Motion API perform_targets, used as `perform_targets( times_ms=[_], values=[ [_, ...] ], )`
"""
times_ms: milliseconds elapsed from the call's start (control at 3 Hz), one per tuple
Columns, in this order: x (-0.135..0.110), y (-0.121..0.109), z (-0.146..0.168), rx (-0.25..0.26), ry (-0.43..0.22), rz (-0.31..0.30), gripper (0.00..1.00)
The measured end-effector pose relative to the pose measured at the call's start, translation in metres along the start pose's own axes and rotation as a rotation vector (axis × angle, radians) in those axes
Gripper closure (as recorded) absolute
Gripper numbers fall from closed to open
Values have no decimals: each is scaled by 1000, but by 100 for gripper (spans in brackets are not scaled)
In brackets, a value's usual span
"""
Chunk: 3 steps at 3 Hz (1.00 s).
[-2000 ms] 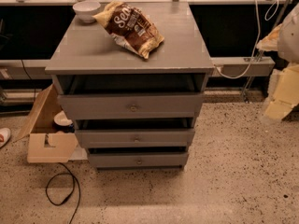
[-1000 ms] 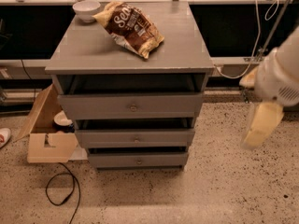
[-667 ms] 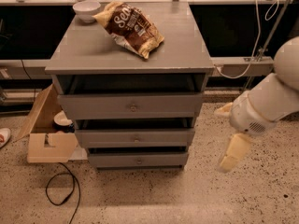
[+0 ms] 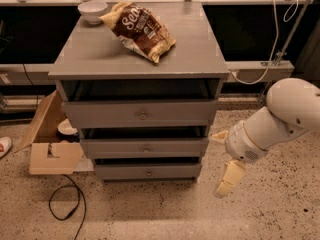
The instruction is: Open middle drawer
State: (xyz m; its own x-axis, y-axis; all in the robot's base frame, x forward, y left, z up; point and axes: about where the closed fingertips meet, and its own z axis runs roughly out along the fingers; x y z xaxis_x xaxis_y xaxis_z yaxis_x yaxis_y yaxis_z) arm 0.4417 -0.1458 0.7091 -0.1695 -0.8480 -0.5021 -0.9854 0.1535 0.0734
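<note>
The grey three-drawer cabinet [image 4: 140, 59] stands in the middle of the camera view. The middle drawer [image 4: 115, 147] has a low flat front with a tiny round knob [image 4: 146, 148], and it sits pushed in between the taller top drawer [image 4: 100, 115] and the lowest drawer [image 4: 120, 172]. My gripper [image 4: 223, 159] hangs on the white arm [image 4: 280, 119] just right of the cabinet, level with the middle and lowest drawers. It is apart from them. Its two cream fingers [image 4: 228, 179] are spread open and hold nothing.
A brown chip bag [image 4: 140, 29] and a white bowl [image 4: 92, 10] lie on the cabinet top. An open cardboard box [image 4: 50, 149] stands on the floor to the left, with a black cable [image 4: 67, 204] in front of it and a white shoe [image 4: 4, 146] at the left edge. A white cable [image 4: 260, 74] hangs on the right behind the arm.
The arm has swung in from the far right and down, bringing the gripper next to the cabinet's right side. The drawers have not moved.
</note>
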Motion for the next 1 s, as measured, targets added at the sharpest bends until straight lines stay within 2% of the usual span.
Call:
perform_targets(
  times_ms=[333, 667, 1000],
  values=[
    [11, -15, 28, 22, 32, -5, 0],
    [35, -39, 74, 82, 74, -23, 0],
    [44, -67, 114, 149, 82, -61, 0]
  ],
)
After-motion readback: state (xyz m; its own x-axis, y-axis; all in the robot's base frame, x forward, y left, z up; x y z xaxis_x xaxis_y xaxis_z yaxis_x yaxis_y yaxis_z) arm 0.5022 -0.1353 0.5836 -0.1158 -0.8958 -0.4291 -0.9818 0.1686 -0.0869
